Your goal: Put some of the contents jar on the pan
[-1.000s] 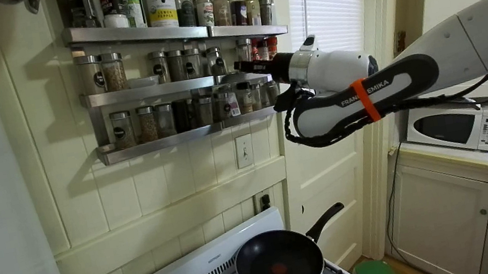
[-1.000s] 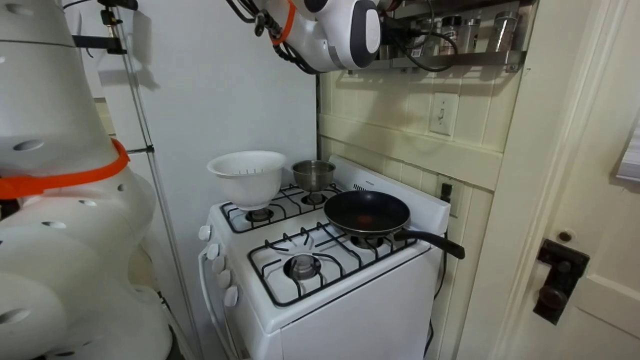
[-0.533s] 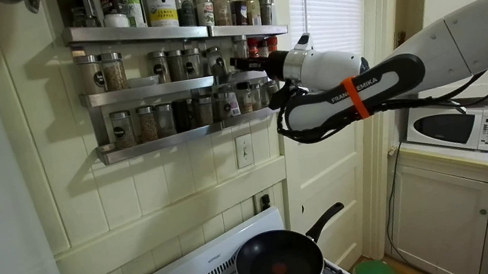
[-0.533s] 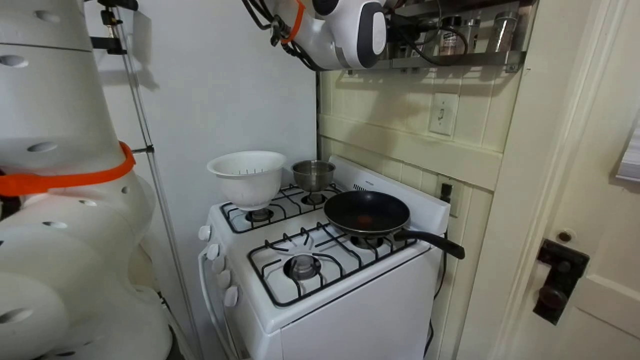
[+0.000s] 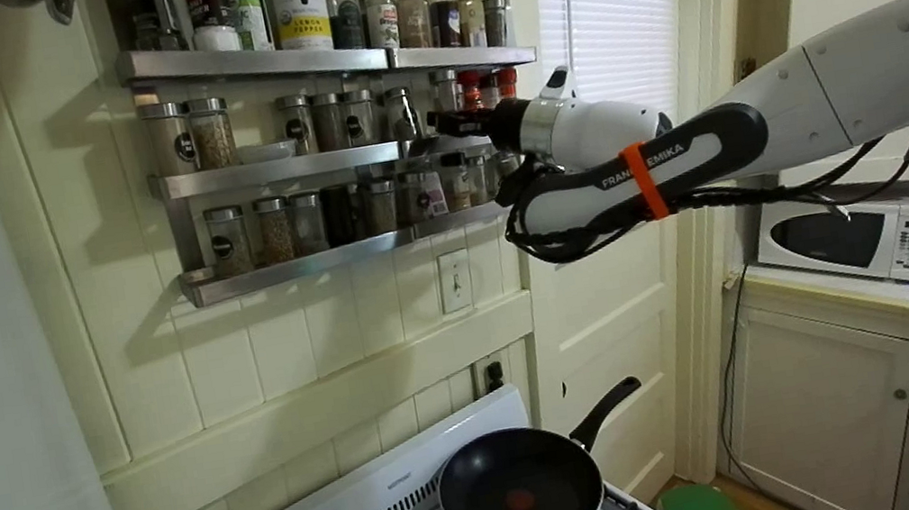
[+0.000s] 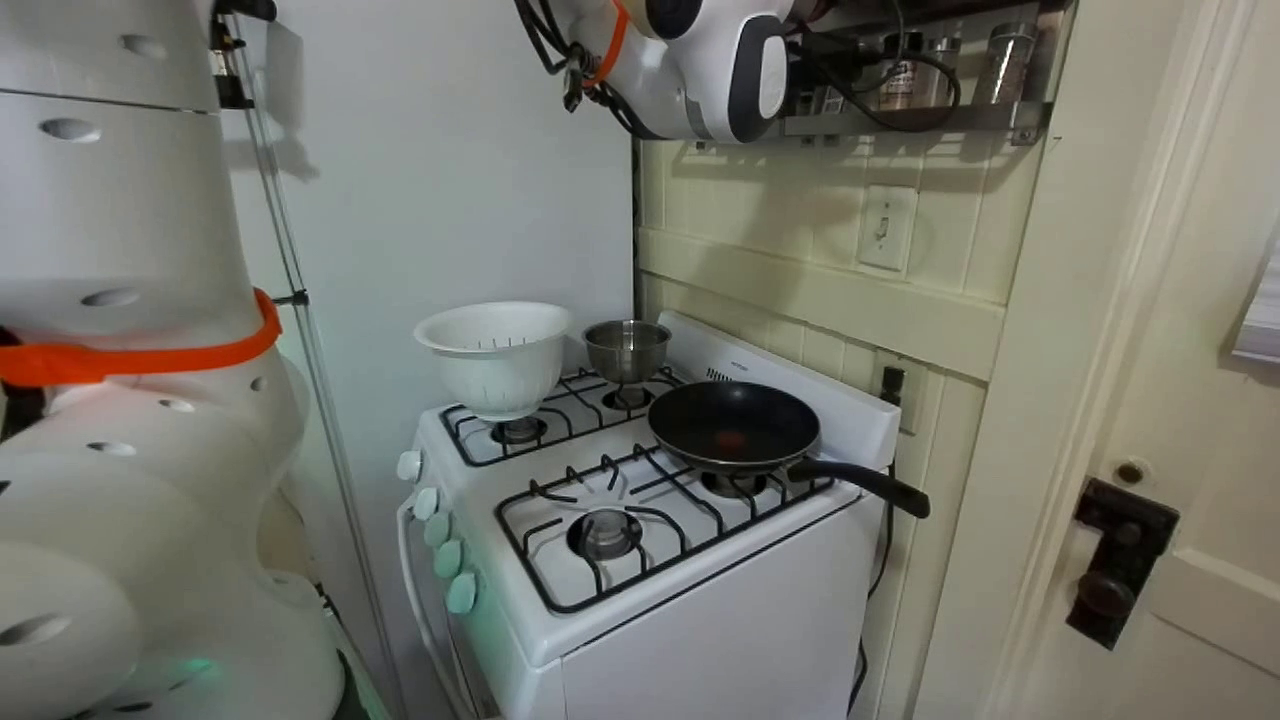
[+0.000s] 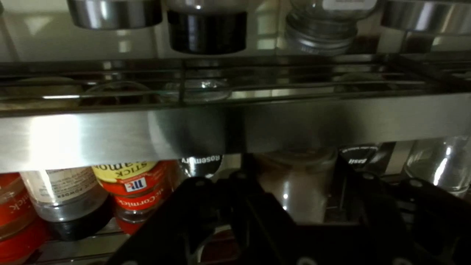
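Observation:
The black pan (image 5: 519, 486) sits on the stove's back burner in both exterior views, its handle (image 6: 862, 485) pointing off the stove; its bowl holds nothing visible. My gripper (image 5: 438, 122) is at the middle spice shelf, high above the pan. In the wrist view, upside down, my gripper's fingers (image 7: 296, 162) lie against both sides of a glass jar (image 7: 300, 184), brownish near its base and paler above. The jar's base is partly hidden behind the shelf rail. Its metal lid shows above the gripper in an exterior view (image 5: 446, 90).
The metal shelf rail (image 7: 110, 136) runs right at the fingers. Jars labelled Rosemary (image 7: 202, 163) and Basil (image 7: 358, 154) stand on either side, with red McCormick jars (image 7: 138, 191) nearby. A steel pot (image 6: 627, 350) and white colander (image 6: 495, 365) are on the stove.
My gripper and the jar have shifted slightly left in an exterior view, the jar also slightly up. A neighbouring shelf jar leaned half a second ago and is upright now.

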Tool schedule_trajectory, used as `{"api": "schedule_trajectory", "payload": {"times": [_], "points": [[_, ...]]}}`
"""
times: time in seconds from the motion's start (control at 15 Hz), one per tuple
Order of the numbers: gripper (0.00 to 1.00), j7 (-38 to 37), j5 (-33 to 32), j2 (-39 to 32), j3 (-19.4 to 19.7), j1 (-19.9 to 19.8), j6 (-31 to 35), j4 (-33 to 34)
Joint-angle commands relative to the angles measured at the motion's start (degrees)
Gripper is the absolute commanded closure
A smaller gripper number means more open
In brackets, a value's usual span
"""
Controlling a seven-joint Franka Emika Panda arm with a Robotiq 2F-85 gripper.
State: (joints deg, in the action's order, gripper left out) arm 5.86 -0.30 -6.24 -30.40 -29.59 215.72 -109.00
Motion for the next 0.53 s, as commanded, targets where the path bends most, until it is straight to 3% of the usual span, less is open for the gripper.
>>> {"api": "schedule_trajectory", "payload": {"times": [0.0,0.27,0.33,0.4,0.47], "points": [[0.77,4.15,2.48,-2.19,0.14,1.40,0.23,2.34],[0.77,5.55,3.34,-3.23,0.18,1.95,0.20,3.30],[0.44,5.88,3.80,-3.37,0.23,2.09,0.13,3.37],[0.28,6.02,3.95,-3.51,0.23,2.17,0.02,3.54],[0.23,6.27,4.20,-3.70,0.25,2.32,0.06,3.68]]}}
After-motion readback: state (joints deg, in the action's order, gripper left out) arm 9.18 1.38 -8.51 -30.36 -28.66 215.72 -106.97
